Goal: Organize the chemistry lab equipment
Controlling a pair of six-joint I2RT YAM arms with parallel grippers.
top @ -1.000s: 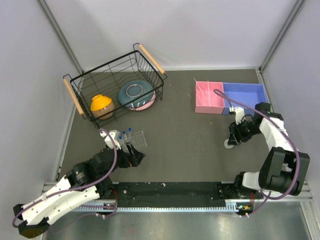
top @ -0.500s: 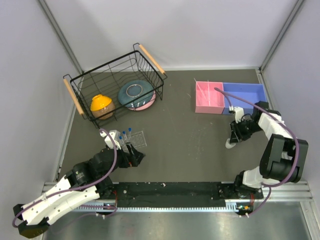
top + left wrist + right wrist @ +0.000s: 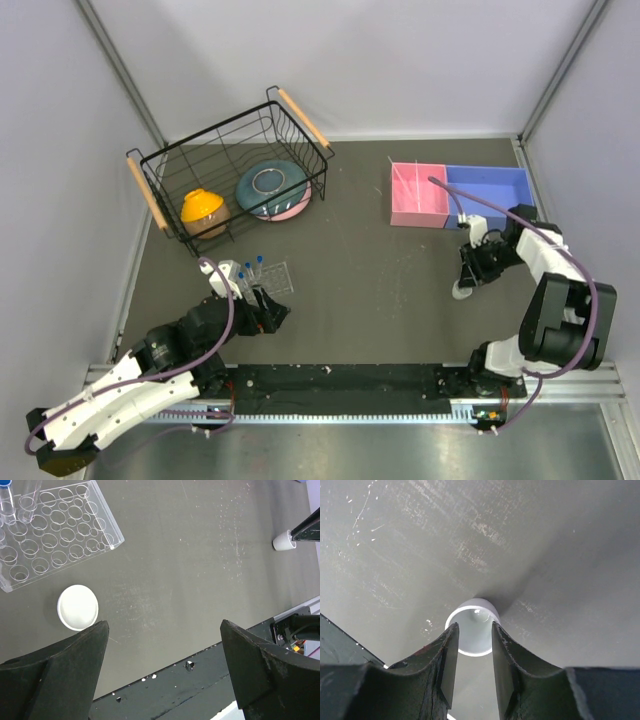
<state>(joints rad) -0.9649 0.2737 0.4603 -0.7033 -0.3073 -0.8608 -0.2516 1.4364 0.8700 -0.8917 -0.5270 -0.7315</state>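
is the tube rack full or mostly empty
Mostly empty: in the left wrist view, nearly every hole of the clear tube rack is bare; only a few tubes stand at one corner.

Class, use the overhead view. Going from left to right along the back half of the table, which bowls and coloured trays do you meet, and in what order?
orange bowl → teal-pink bowl → pink tray → blue tray

Left arm folded low, left gripper (image 3: 162, 630) wide open, right arm bent, right gripper (image 3: 475, 630) closing on white cup (image 3: 472, 605)
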